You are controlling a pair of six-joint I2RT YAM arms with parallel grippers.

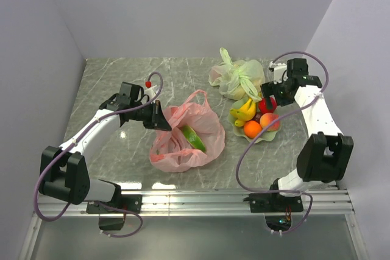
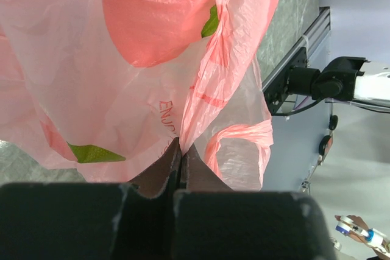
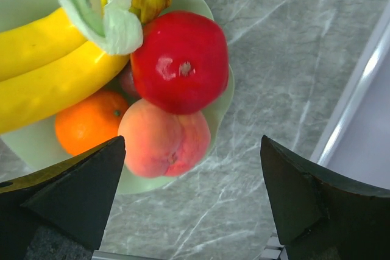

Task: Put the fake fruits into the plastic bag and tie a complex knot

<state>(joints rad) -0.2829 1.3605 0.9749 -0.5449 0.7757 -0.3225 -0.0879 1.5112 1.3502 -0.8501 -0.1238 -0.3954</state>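
The pink plastic bag (image 1: 186, 135) lies mid-table with a long green fruit (image 1: 194, 139) inside it. My left gripper (image 1: 163, 120) is shut on the bag's rim (image 2: 183, 127), holding it up. The pale green plate (image 1: 256, 137) holds yellow bananas (image 1: 245, 110), an orange (image 1: 251, 128), a peach (image 1: 269, 120) and a red fruit (image 1: 266, 104). My right gripper (image 1: 268, 97) hovers open above the plate; in the right wrist view the red fruit (image 3: 180, 61), peach (image 3: 163, 138), orange (image 3: 90, 121) and bananas (image 3: 49, 74) lie just beyond its fingers (image 3: 73, 187).
A pale green knotted plastic bag (image 1: 237, 77) lies behind the plate, its tail (image 3: 106, 10) draped over the bananas. The table's right edge and rail (image 3: 359, 83) run close beside the plate. Grey walls enclose the table.
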